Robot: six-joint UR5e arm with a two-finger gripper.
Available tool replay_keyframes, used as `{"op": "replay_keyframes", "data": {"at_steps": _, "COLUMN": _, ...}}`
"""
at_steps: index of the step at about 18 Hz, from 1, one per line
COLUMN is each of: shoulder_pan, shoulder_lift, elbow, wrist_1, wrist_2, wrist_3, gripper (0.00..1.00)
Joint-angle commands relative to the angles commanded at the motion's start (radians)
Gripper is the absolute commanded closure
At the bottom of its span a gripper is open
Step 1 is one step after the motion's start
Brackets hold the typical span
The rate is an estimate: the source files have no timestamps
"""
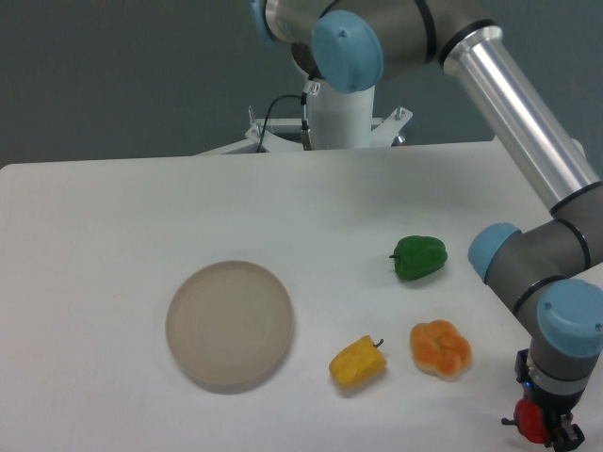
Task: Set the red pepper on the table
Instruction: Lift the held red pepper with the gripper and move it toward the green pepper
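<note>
No readable text, label, brand, number or sign shows anywhere.

A plain dark grey-teal wall (122,75) fills the whole background, matte and evenly lit, with no window or fixture on it. Below it stretches the white worktop (113,245), its far edge running level across the view. Soft, diffuse light from above gives only faint, short shadows.

A large matte white table (104,226) carries a round beige-grey plate (230,325), a yellow toy pepper (357,363) just right of it, an orange lobed pepper (441,349) and, farther back, a green pepper (419,257).
</note>
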State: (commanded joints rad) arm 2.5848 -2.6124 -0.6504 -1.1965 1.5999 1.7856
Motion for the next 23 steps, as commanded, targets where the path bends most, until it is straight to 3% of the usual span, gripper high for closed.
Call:
{"op": "replay_keyframes", "data": {"at_steps": 6, "shoulder_pan": 0.005, "shoulder_lift": 0.020, "elbow": -0.034, "wrist_1": -0.006, "wrist_2": -0.006, "wrist_3": 0.000, "gripper": 0.44}}
{"op": "replay_keyframes", "data": {"at_steps": 10, "shoulder_pan": 0.021, "shoulder_lift": 0.080, "elbow": -0.113, "wrist_1": -0.009, "wrist_2": -0.015, "wrist_3": 0.014, "gripper": 0.44}}
{"op": "replay_keyframes", "data": {"at_steps": 14, "shoulder_pan": 0.050, "shoulder_lift": 0.170, "elbow": -0.228, "wrist_1": -0.020, "wrist_2": -0.028, "wrist_3": 0.029, "gripper": 0.44}}
{"op": "replay_keyframes", "data": {"at_steps": 16, "shoulder_pan": 0.070, "shoulder_lift": 0.215, "elbow": -0.303, "wrist_1": -0.023, "wrist_2": -0.035, "wrist_3": 0.102, "gripper": 0.44}}
{"op": "replay_keyframes", "data": {"at_steps": 23, "shoulder_pan": 0.110, "shoulder_lift": 0.328, "elbow": -0.489, "wrist_1": -0.022, "wrist_2": -0.037, "wrist_3": 0.192, "gripper": 0.44}}
